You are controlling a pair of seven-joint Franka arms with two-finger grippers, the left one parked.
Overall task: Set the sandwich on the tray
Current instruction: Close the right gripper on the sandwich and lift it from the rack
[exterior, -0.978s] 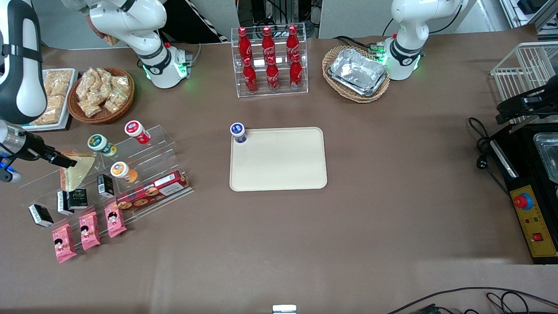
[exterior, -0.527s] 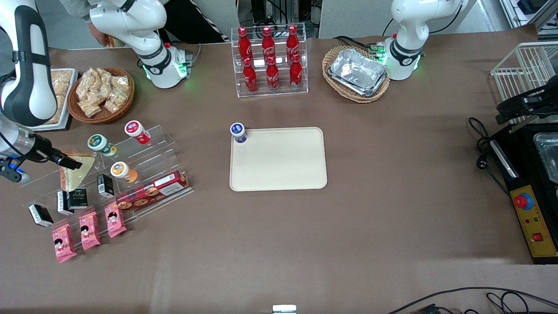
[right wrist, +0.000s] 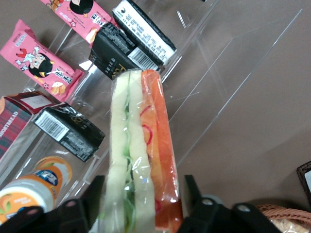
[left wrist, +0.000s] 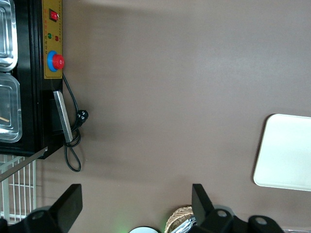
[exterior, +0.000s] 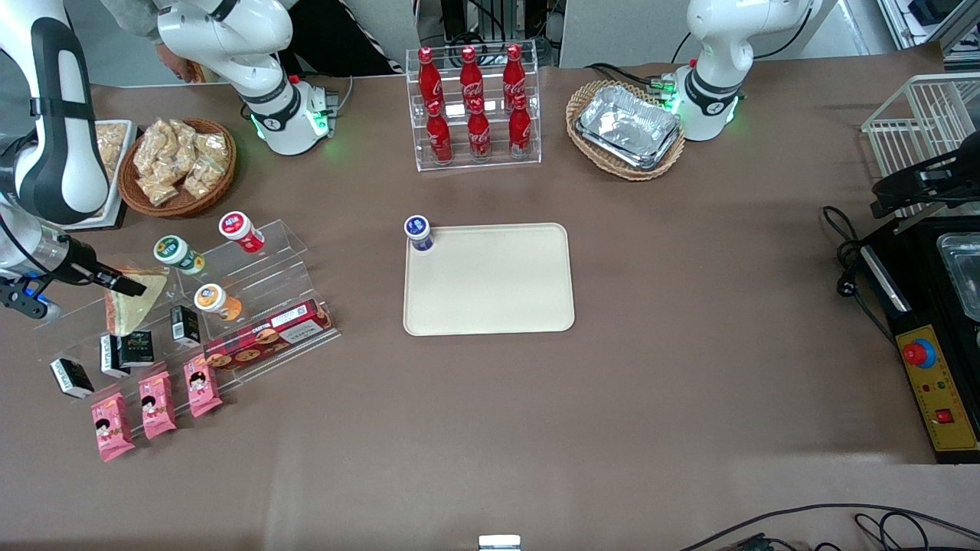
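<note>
The claw [right wrist: 141, 206] straddles the sandwich [right wrist: 141, 160] on the clear stand [exterior: 253, 283], fingers [right wrist: 85, 206] flanking it; whether they press it, I cannot tell. Squeeze gently, lift straight up, then carry it to the tray [exterior: 490, 279].

Overall light: bright and even, coming from above; colours read true on the brown table [exterior: 689, 398].
Shadows: soft and faint; a dim band lay along the table edge nearest the front camera.
Glare: the foil trays [exterior: 629, 125] shone white, the clear acrylic rack [right wrist: 228, 73] caught thin bright lines, and the sandwich [right wrist: 141, 160] wrap glinted between the jaws of the gripper [right wrist: 143, 201].
Focus: the sandwich was sharp ahead of the jaws; the gripper's fingers [right wrist: 95, 196] were clear too.
Coloured light: green lamps glowed at the arm bases.
</note>
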